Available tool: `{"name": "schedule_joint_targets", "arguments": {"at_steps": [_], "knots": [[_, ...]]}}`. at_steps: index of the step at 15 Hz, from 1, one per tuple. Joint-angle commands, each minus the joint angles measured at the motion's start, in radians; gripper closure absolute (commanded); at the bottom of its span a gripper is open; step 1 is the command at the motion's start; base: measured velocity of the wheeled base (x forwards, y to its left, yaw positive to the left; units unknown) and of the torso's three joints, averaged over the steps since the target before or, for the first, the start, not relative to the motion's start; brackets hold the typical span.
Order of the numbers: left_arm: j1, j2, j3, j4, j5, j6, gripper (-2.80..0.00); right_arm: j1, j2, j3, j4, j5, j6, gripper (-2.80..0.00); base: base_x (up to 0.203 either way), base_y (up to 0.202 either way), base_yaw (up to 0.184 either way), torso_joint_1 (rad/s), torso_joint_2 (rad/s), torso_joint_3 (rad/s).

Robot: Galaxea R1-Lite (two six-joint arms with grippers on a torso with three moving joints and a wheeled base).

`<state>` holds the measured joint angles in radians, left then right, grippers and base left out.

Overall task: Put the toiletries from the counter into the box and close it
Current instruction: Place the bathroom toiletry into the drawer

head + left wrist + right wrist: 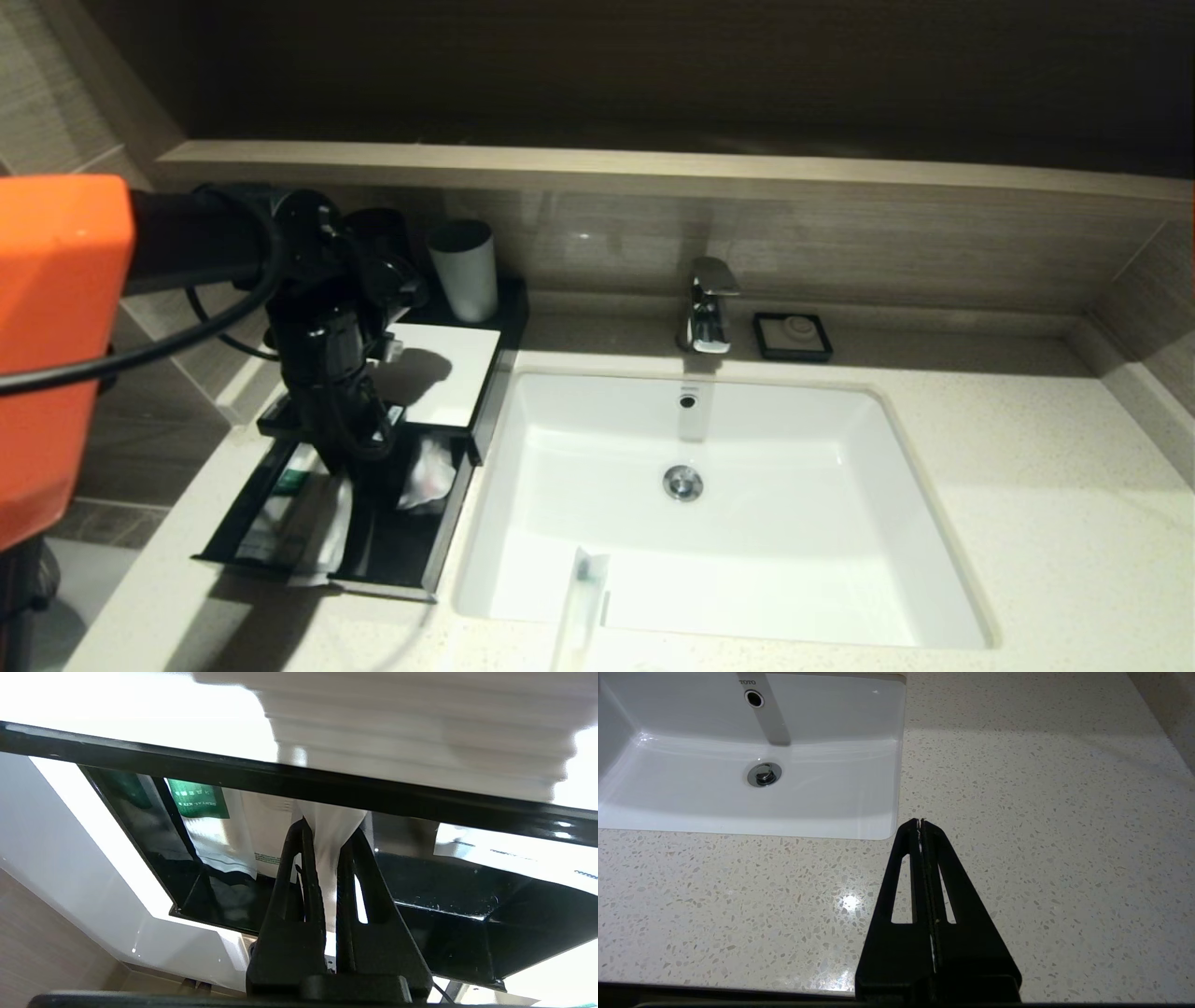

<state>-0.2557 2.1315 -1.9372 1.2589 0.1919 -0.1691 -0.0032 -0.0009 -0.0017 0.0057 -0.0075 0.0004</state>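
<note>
The black box with a white top panel stands left of the basin, and its drawer is pulled out toward me. My left gripper reaches down into the drawer. In the left wrist view it is shut on a white packet. A packet with a green label lies in the drawer and also shows in the left wrist view, and a crumpled white packet lies beside it. Another slim packet lies on the counter at the basin's front edge. My right gripper is shut and empty above the counter.
The white basin fills the middle, with a chrome tap behind it. A small black soap dish sits right of the tap. A white cup and a black cup stand on the back of the box.
</note>
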Motion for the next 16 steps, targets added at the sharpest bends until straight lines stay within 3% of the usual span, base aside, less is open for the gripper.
{"name": "schedule_joint_targets", "arguments": {"at_steps": [1, 11, 16], "knots": [[0.000, -0.001, 0.000, 0.008, 0.008, -0.001, -2.80, 0.000, -0.001, 0.000, 0.000, 0.000, 0.000, 0.00, 0.000, 0.000, 0.000, 0.000, 0.00, 0.000], [-0.003, -0.050, 0.013, 0.059, 0.005, -0.007, -2.80, 0.000, -0.001, 0.000, 0.000, 0.000, 0.001, 0.00, 0.000, 0.000, 0.000, 0.000, 0.00, 0.000], [-0.007, -0.058, 0.078, 0.063, -0.020, -0.010, -2.80, 0.000, 0.000, 0.000, 0.000, 0.000, 0.001, 0.00, 0.000, 0.000, 0.000, 0.000, 0.00, 0.000]]}}
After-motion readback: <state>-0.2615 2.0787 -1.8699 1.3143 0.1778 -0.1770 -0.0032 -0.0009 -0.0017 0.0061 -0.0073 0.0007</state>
